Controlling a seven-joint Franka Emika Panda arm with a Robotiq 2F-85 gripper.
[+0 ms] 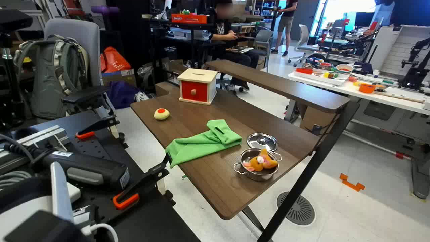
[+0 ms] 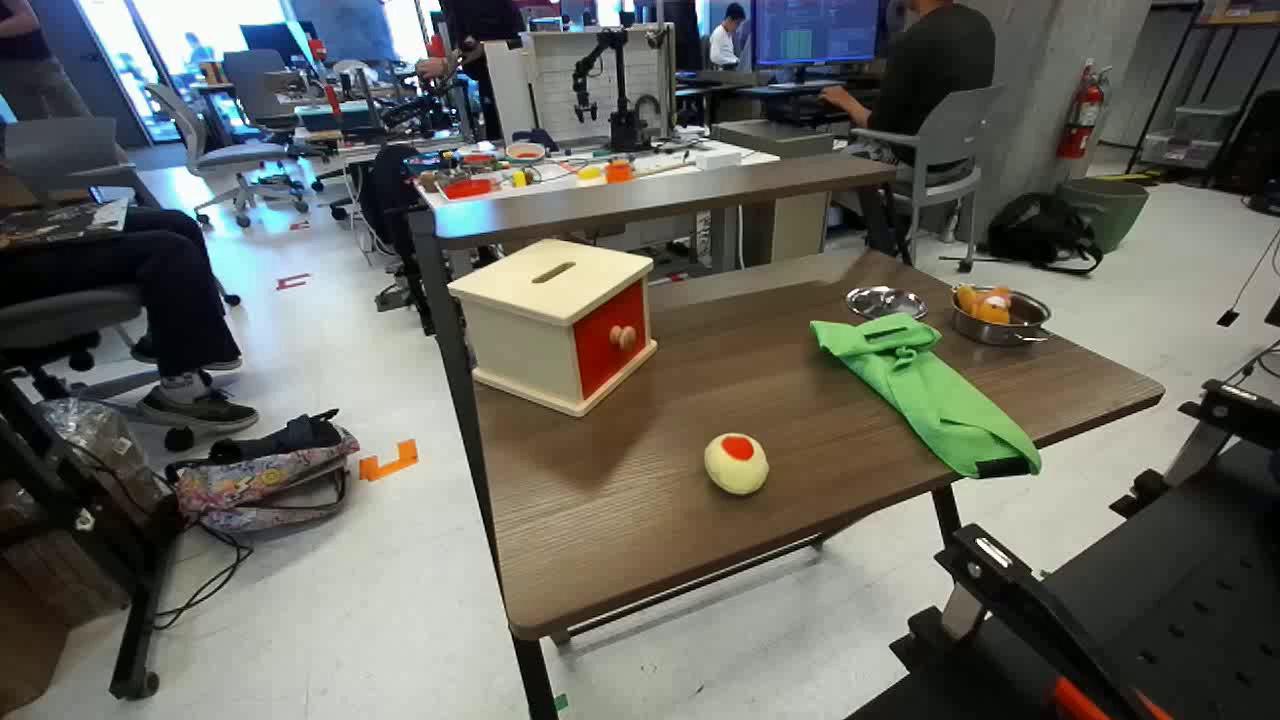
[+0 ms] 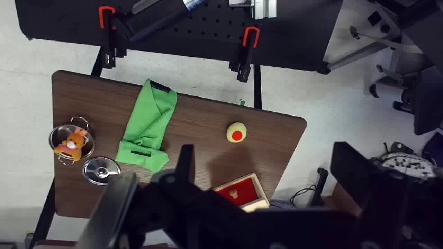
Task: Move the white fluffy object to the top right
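The closest match to a white fluffy object is a pale cream, rounded soft ball with a red-orange spot. It rests on the brown table near one edge, showing in both exterior views (image 1: pixel 161 114) (image 2: pixel 736 464) and in the wrist view (image 3: pixel 232 131). My gripper (image 3: pixel 264 147) is seen only in the wrist view, high above the table. Its two dark fingers are wide apart with nothing between them. The ball appears ahead of the fingertips, well below and apart from them. The gripper is out of view in both exterior views.
A wooden box (image 1: pixel 197 74) with a red drawer stands near the ball. A green cloth (image 1: pixel 205 143) lies mid-table. A metal pot (image 1: pixel 259 176) holds an orange plush toy (image 1: pixel 260 162), with a lid (image 1: pixel 262 141) beside it. A raised brown shelf (image 1: pixel 268 80) borders the table (image 2: pixel 620 540).
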